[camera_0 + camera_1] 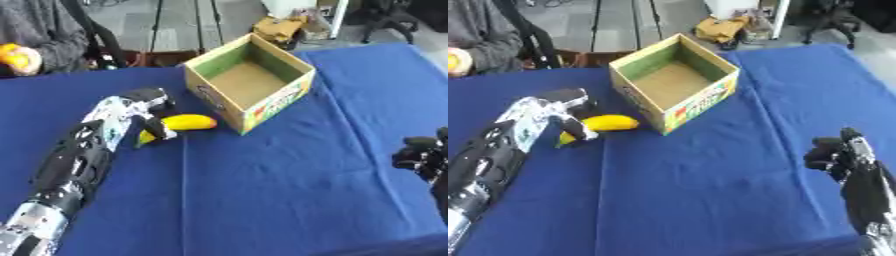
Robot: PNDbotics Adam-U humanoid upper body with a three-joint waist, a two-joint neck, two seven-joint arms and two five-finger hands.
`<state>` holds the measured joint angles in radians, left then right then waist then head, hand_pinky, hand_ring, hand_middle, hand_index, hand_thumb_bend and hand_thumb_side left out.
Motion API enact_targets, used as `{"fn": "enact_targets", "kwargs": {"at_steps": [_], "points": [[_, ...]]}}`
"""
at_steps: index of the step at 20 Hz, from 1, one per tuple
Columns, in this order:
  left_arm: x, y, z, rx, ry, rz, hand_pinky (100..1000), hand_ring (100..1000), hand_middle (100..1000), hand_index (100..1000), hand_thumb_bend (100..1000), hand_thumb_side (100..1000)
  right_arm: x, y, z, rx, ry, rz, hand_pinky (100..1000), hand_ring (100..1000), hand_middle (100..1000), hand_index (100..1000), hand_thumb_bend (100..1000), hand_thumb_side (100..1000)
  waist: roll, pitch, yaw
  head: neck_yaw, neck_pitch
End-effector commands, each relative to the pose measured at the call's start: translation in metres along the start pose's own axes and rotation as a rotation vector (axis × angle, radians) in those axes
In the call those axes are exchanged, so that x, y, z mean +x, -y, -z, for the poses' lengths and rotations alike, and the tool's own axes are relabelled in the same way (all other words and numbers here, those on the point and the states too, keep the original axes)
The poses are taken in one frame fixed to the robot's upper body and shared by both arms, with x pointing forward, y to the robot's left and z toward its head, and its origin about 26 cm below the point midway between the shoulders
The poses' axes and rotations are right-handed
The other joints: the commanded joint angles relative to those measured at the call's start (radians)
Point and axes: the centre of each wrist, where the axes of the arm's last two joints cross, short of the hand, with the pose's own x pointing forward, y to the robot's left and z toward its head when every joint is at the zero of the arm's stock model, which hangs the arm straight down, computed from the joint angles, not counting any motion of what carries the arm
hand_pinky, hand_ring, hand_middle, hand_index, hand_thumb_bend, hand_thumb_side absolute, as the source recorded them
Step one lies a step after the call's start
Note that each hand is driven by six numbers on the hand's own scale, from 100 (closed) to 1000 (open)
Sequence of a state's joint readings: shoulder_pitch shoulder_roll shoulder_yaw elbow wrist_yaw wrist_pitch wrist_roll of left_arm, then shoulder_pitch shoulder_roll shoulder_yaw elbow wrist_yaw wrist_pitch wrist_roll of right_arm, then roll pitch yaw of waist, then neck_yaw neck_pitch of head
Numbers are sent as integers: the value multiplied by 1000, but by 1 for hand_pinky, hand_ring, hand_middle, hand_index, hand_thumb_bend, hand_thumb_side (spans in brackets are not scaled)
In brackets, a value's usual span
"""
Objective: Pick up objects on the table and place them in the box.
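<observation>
A lab or office: tripod legs (pixel 186 25), office chair (pixel 833 20), grey floor.

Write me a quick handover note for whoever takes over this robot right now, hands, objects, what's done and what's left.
Left hand: at the banana on the blue table, fingers around its near end; not lifted.
Right hand: idle at the right edge, fingers curled, holding nothing.
Box: open, upright, just right of the banana, nothing visible inside.
Done: nothing boxed yet.
Left: lift the banana and put it in the box.

The left hand (pixel 140 107) hides part of the banana; the right hand (pixel 426 156) is cut off at the frame's right edge.
</observation>
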<state>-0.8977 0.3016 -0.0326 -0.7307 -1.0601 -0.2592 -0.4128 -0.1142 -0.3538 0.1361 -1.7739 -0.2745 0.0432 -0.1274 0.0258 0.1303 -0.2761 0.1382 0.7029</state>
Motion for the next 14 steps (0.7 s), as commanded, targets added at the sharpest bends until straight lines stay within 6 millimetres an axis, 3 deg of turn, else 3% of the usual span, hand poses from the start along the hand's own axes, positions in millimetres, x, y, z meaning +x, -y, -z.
{"fn": "enact_targets", "kwargs": {"at_steps": [1, 5, 10, 14], "points": [[-1, -12, -2, 35, 6, 7, 516, 413, 428, 615, 352, 230, 4, 2, 2, 2, 18, -18, 661, 613, 521, 656, 100, 938, -5, -10, 1, -2, 8], [-1, -14, -3, 54, 8, -3, 445, 339, 323, 501, 123, 150, 5, 2, 2, 2, 18, -18, 661, 612, 521, 656, 100, 938, -5, -10, 1, -1, 8], [-1, -26, -6, 93, 21, -5, 432, 321, 297, 476, 100, 147, 5, 2, 2, 3, 18, -19, 661, 612, 521, 656, 100, 938, -5, -11, 0, 0, 7], [-2, -47, -13, 149, 38, -8, 414, 307, 280, 460, 100, 147, 5, 3, 2, 4, 17, -20, 661, 612, 521, 656, 100, 938, -4, -12, -1, 2, 7]]}}
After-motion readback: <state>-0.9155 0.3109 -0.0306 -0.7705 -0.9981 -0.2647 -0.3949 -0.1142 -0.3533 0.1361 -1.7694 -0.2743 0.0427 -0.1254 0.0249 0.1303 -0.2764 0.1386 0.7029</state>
